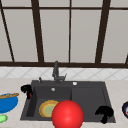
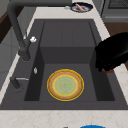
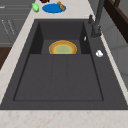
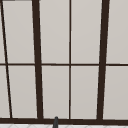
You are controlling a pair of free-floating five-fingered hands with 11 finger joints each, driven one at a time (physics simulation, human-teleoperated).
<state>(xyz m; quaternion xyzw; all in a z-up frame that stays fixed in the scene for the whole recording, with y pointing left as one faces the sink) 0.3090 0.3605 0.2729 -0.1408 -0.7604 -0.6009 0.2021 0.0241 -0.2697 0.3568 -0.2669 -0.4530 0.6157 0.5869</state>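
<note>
a: left hand [image 1: 26,89]? state?
b: hovered at sink's [image 1: 110,117] left rim, fingers curled, nothing held. blue bowl [image 1: 8,103] just left of it.
a: right hand [image 1: 104,113]?
b: over front right rim, fingers drooped loose, nothing gripped. red ball [image 1: 67,115] to its left, apart; yellow plate [image 1: 47,108] beyond that, down in basin.

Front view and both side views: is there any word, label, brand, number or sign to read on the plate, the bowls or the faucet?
None: no readable text anywhere.
Plate in the sink: only coloured rings.
Blue bowl, faucet, red ball: unmarked.
</note>
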